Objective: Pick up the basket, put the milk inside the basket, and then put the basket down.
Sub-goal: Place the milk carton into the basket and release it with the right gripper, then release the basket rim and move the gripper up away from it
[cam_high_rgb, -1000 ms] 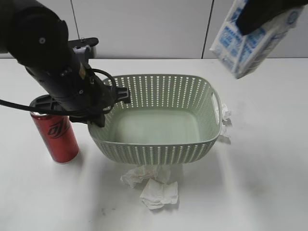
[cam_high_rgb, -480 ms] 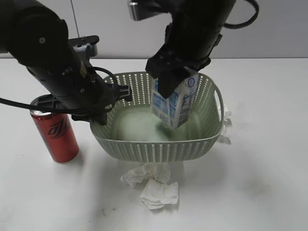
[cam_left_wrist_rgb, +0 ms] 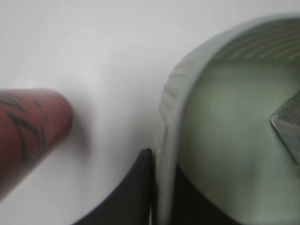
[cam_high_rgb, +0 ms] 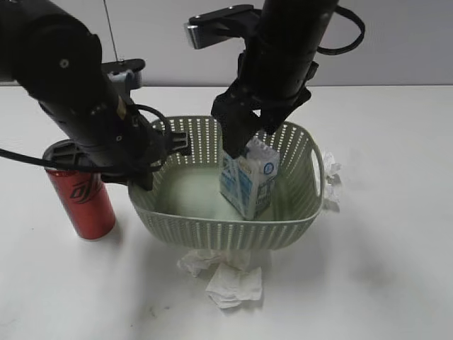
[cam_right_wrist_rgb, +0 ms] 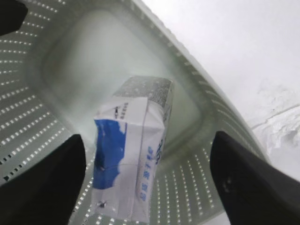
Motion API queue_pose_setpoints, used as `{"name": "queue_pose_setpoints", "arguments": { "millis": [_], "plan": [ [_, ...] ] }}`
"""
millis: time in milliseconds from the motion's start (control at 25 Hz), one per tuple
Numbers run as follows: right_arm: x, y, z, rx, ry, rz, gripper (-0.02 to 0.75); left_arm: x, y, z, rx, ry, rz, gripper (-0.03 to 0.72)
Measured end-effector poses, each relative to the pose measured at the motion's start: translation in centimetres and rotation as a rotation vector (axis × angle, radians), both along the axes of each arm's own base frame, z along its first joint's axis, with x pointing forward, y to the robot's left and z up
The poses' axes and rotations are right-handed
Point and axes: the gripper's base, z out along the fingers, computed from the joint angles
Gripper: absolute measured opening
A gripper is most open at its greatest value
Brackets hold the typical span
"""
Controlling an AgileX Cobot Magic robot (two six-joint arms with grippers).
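On the exterior view I see the basket on the white worktop, with my left gripper clamped on its left rim. The basket's base looks slightly raised above the crumpled tissues in front of it, though I cannot tell for sure that it is off the worktop. The milk stands tilted inside the basket, toward the right half, and my right gripper hangs directly over its top with the fingers spread to either side. A red can stands upright just left of the basket, beside the left arm. More crumpled tissue lies against the basket's right side.

On the left wrist view, the basket rim runs between the dark fingers at the bottom edge, so that gripper is closed on the basket wall. The can sits blurred at the left, and a corner of the carton shows inside the basket at the right.

On the right wrist view, the two fingers stand wide apart, with the milk between them but touching neither. The carton lies within the perforated walls, leaning over the basket floor.
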Motion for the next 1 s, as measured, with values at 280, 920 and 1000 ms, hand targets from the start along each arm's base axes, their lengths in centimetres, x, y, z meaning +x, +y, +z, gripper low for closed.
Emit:
{"name": "queue_pose_setpoints", "arguments": {
  "millis": [280, 920, 1000],
  "plan": [
    [-0.5, -1.3, 2.9, 0.034, -0.039, -0.012, 0.663, 0.0, -0.1, -0.1, -0.004, 0.007, 0.004, 0.011],
    [1.2, -21.5, 8.3, 0.055, -0.161, -0.511, 0.617, -0.3, 0.1, -0.2, 0.013, 0.043, 0.01, 0.01],
    [-0.3, -23.3, 7.5, 0.038, -0.129, -0.561, 0.612, -0.3, 0.1, -0.2, 0.009, 0.039, 0.01, 0.01]
  ]
}}
